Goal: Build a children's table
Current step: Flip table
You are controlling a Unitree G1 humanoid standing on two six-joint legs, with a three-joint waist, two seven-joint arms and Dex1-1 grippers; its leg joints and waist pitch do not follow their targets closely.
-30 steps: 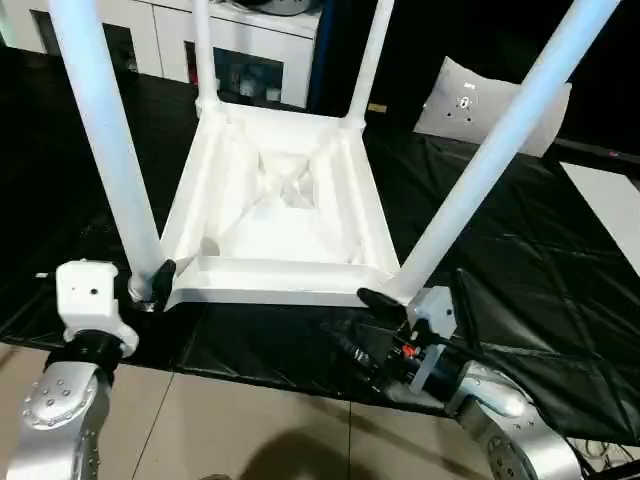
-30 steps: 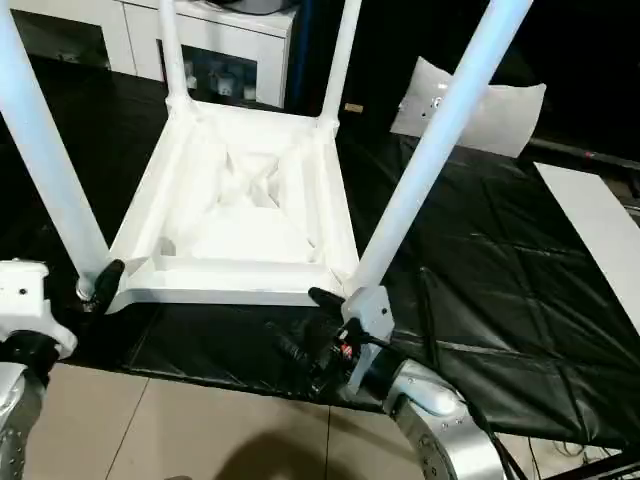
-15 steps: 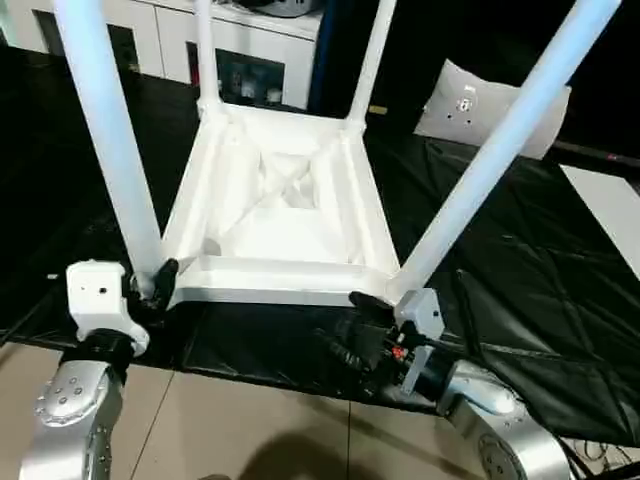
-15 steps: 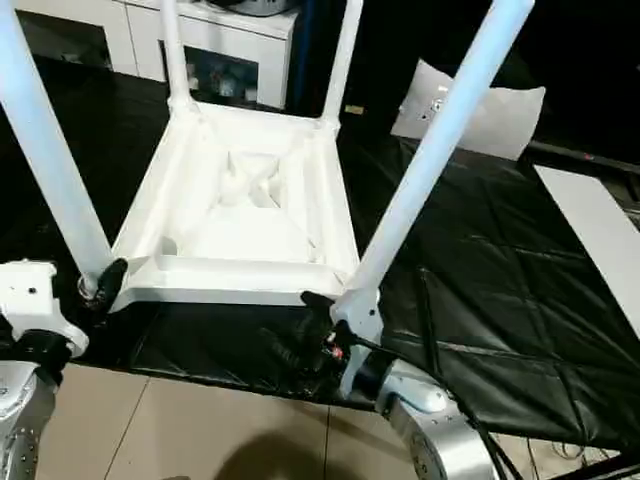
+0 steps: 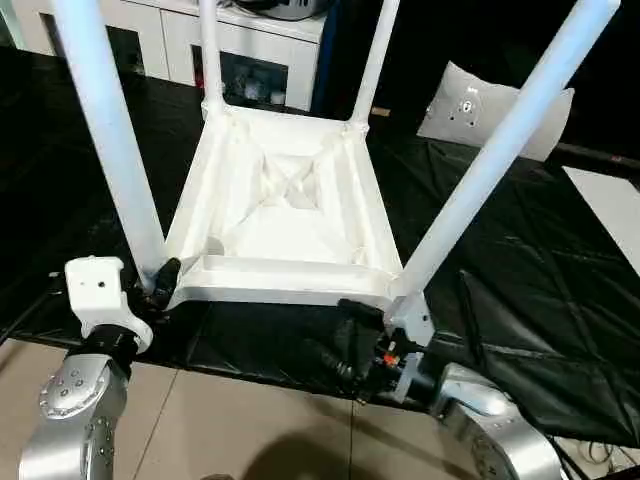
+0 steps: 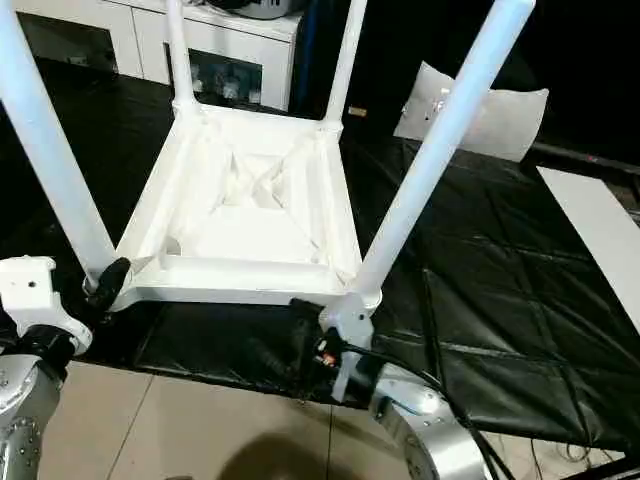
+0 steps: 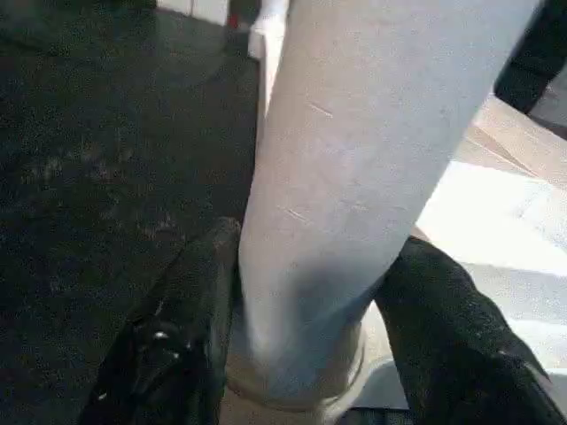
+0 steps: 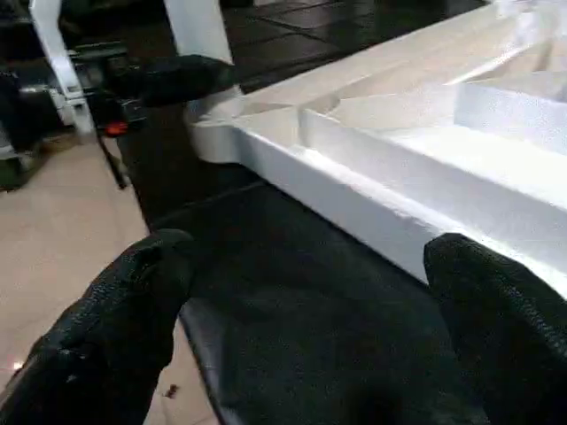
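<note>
At the centre of the head views, the children's table [image 5: 285, 215] lies upside down on a black quilted mat [image 5: 520, 300], its ribbed underside facing up and all four legs seated in the corner sockets. The two far legs rise out of the upper edge of the frame; the near left leg [image 5: 105, 130] and the near right leg [image 5: 500, 150] slant up toward the upper corners.

In the lower left of the frame, the left end effector [image 5: 158, 281] sits at the base of the near left leg. In the left wrist view its two black fingers [image 7: 177, 336] press against either side of that leg just above the socket, closed on it.

In the lower middle, the right end effector [image 6: 300, 335] is just in front of the tabletop's near edge, below the near right corner. In the right wrist view its fingers [image 8: 115, 310] stand wide apart with nothing between them, the white rim beyond.

A white cabinet [image 5: 260, 45] stands at the upper left, a white pillow [image 5: 480, 110] at the upper right, and a flat white board [image 5: 610, 210] at the right edge.
</note>
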